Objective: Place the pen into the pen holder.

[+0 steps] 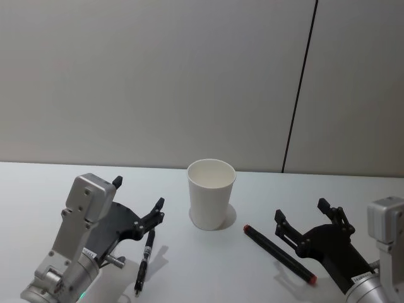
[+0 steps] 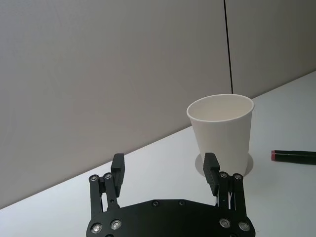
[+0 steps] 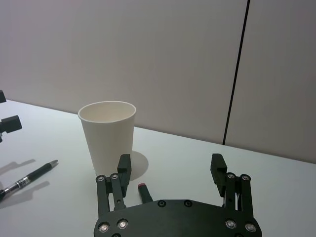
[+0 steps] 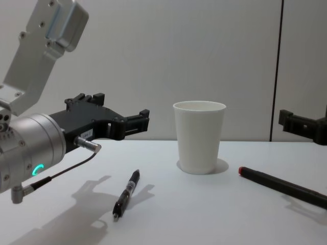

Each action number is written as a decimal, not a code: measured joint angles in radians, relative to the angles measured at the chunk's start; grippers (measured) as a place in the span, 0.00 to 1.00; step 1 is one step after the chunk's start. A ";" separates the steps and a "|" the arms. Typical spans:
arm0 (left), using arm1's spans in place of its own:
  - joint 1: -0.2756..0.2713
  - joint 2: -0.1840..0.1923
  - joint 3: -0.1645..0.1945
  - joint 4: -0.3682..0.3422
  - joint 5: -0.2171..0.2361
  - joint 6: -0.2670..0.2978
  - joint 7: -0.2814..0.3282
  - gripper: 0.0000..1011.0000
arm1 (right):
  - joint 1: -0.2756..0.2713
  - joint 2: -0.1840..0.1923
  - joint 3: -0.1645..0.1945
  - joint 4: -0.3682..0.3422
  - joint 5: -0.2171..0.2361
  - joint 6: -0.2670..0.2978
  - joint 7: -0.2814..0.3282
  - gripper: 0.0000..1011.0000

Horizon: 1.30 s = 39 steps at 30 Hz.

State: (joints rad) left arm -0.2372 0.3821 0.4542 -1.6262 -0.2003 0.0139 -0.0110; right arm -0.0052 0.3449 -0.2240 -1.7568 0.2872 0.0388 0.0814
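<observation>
The tapered white paper cup pen holder (image 1: 211, 194) is matt, with a smooth rolled rim. The slim black plastic pen (image 1: 144, 260) is glossy, with a shiny metal band. The thicker black pen with red ends (image 1: 278, 254) looks matt. The white tabletop (image 1: 208, 274) is smooth with a faint sheen. The left end effector (image 1: 138, 192) and right end effector (image 1: 302, 210) are matt black with bright metal screws (image 2: 115, 225). The left arm's silver housing (image 1: 88, 192) has a satin metal look.

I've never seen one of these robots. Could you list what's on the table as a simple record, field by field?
pen holder: white paper cup, upright, mid-table, nothing sticking out
slim black pen: flat on table, left of pen holder
red-tipped marker: flat on table, right of pen holder
left gripper: open, empty, raised near slim black pen
right gripper: open, empty, raised near red-tipped marker
</observation>
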 joint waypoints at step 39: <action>0.000 0.000 0.000 0.000 0.000 0.000 0.000 0.99 | 0.133 0.174 -0.009 0.106 0.021 0.159 0.286 0.99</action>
State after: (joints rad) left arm -0.2372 0.3822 0.4542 -1.6262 -0.2004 0.0139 -0.0109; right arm 0.1281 0.5192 -0.2328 -1.6512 0.3082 0.1981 0.3671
